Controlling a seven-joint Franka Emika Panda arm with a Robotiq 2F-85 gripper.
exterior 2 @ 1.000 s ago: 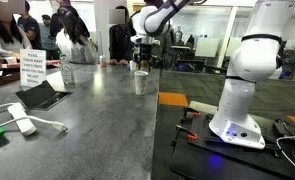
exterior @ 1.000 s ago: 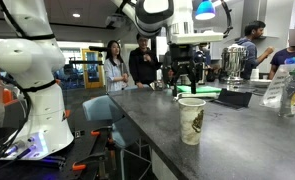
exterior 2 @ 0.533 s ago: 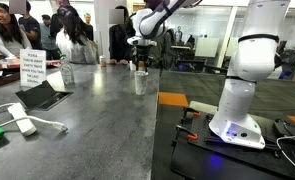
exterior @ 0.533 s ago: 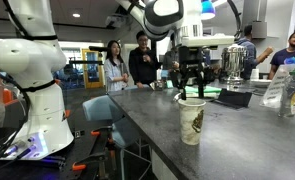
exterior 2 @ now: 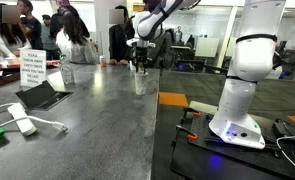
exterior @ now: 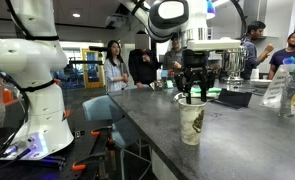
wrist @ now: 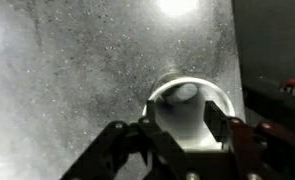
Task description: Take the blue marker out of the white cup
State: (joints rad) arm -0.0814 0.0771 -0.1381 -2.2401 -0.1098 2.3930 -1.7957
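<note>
The white cup (exterior: pixel 192 121) stands upright on the grey counter, near its front edge; it also shows in an exterior view (exterior 2: pixel 140 82). In the wrist view I look straight down into its mouth (wrist: pixel 188 112). My gripper (exterior: pixel 194 93) (exterior 2: pixel 140 66) hangs just above the cup's rim. It is open, with one finger on each side of the mouth (wrist: pixel 185 128), and holds nothing. The blue marker does not show clearly in any view; the inside of the cup is dim and blurred.
A clear plastic bottle (exterior: pixel 284 95), a dark pad (exterior: pixel 233 98) and steel urns (exterior: pixel 232 62) stand behind the cup. A printed sign (exterior 2: pixel 32 68), a black device (exterior 2: pixel 42 96) and a white cable (exterior 2: pixel 23 123) lie on the counter. People stand behind.
My gripper has moved sideways and down, from behind the cup to a spot directly over its mouth. The cup has not moved.
</note>
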